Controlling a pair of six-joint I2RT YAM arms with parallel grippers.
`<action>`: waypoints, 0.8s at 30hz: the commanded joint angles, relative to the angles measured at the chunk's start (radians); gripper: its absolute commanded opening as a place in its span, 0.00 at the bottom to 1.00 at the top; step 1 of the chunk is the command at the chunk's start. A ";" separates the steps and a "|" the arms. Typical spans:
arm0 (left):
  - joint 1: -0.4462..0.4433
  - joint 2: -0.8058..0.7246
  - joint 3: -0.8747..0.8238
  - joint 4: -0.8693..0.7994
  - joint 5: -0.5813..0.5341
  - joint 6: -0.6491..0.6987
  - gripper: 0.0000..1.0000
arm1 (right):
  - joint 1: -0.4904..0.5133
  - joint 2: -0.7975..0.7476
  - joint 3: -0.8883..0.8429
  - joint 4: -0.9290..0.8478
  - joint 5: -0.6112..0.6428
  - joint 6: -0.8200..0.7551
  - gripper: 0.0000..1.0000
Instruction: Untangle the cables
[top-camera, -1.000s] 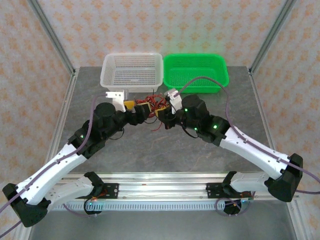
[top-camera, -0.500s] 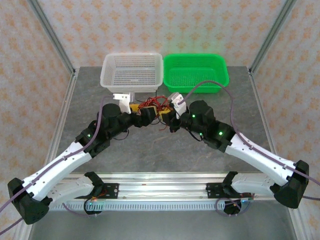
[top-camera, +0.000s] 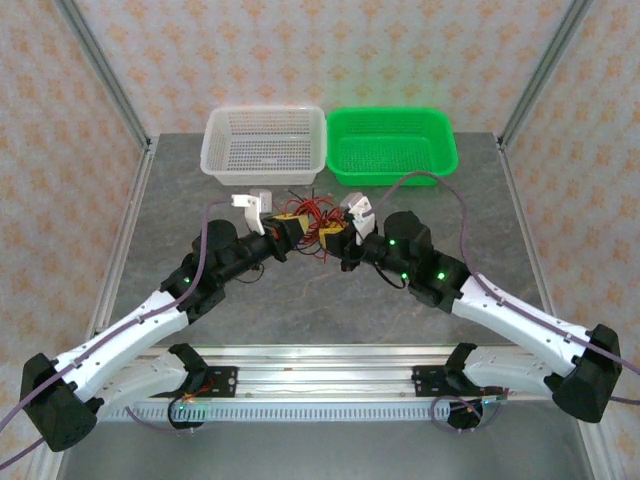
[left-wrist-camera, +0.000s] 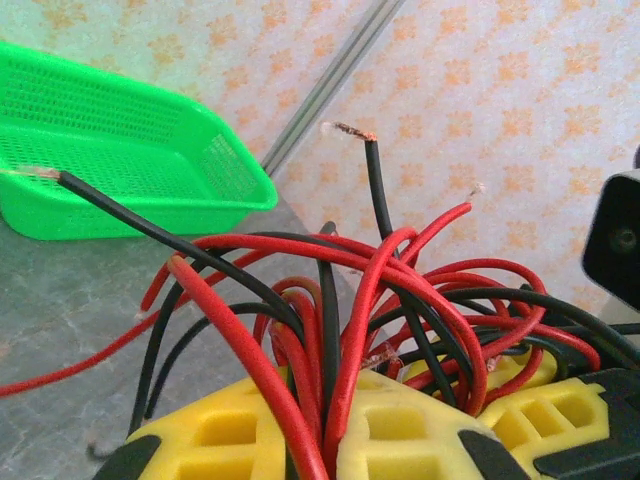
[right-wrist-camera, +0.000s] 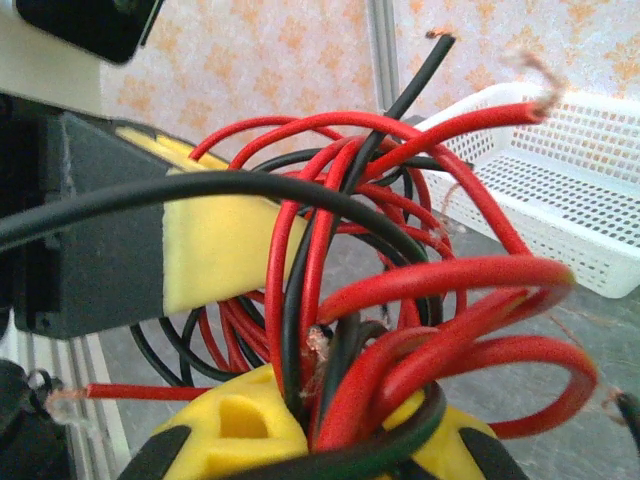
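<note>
Two arms meet over the grey bench (top-camera: 300, 295). The left pincer (top-camera: 297, 222) and right pincer (top-camera: 327, 237) each clamp shut on one tangled bunch of red and black cables (top-camera: 311, 208), near two baskets: one white basket (top-camera: 264, 112), one green basket (top-camera: 391, 112).

Scanning as I go, and I find nothing to read here: no lettering, number or label on the cables (left-wrist-camera: 232, 340) in front of me. The green basket (left-wrist-camera: 130, 205) is plain mesh with no brand mark I can make out. The white basket (right-wrist-camera: 590, 250) is just as bare of any sign.
</note>
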 joint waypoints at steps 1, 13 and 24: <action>0.019 -0.024 -0.017 0.075 -0.022 -0.015 0.00 | -0.014 -0.054 -0.016 0.130 0.047 0.117 0.00; 0.029 -0.078 0.059 -0.158 -0.169 0.057 0.00 | -0.038 -0.109 -0.084 -0.082 0.396 0.328 0.27; 0.030 -0.024 0.126 -0.261 -0.181 0.035 0.00 | -0.043 -0.096 0.050 -0.235 0.306 0.264 0.40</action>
